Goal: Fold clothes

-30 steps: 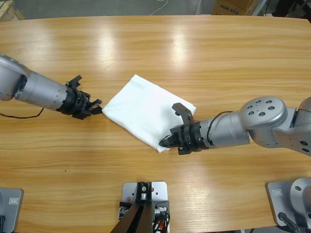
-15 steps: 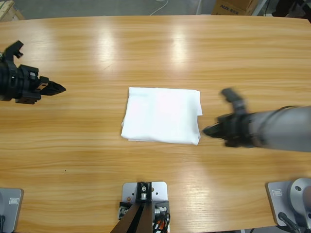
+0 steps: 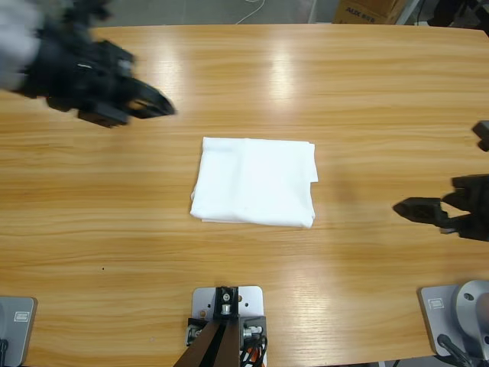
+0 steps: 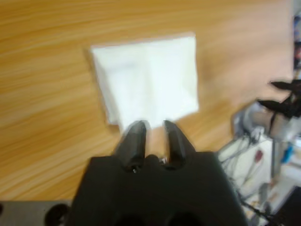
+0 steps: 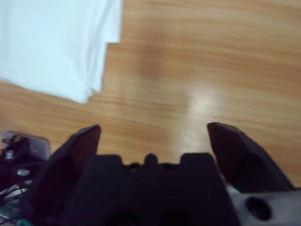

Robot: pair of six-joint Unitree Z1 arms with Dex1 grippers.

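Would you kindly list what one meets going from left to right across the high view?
Left gripper → folded white T-shirt → right gripper, all over the wooden table.

From my station, the T-shirt (image 3: pixel 255 181) looked like soft matt white cloth, smooth with faint creases. The table (image 3: pixel 321 84) was glossy varnished wood, streaked with light glare. Both grippers (image 3: pixel 157 105) (image 3: pixel 409 208) appeared matt black plastic.
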